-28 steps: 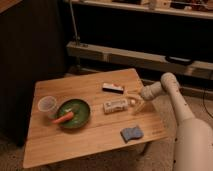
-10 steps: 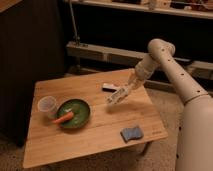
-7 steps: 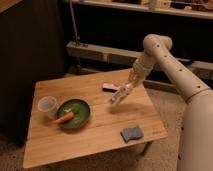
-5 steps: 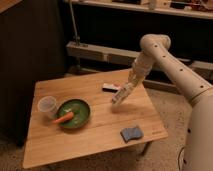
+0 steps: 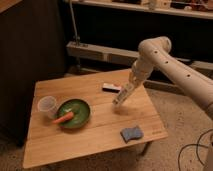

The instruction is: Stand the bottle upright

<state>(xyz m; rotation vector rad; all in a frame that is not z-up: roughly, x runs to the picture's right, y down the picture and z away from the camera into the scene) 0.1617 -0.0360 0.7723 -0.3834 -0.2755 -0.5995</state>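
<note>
1. Camera view, the change: lifted off the surface (image 5: 100,137), the bottle (image 5: 119,98) no longer lies flat near the black-and-white box (image 5: 111,87) as it did a few seconds ago. The arm (image 5: 165,62) has swung up and now arches in from the right.
2. Camera view, the tool (image 5: 128,89): it hangs over the right middle of the surface, just right of the box, clamped on the bottle's upper end.
3. Camera view, the bottle's place: it is in the air, low over the bare wood, with its shadow just beneath. It is well apart from the green bowl (image 5: 75,112) and the cup (image 5: 47,105), and the blue sponge (image 5: 131,133) lies nearer the front edge.
4. Camera view, the axis: the bottle extends down and to the left from the tool. Its long axis is steeply tilted, not yet vertical, with the free lower end pointing at the surface.
5. Judgement: the coming move turns on rotating that axis to vertical, so that the lower end meets the wood squarely before release.
</note>
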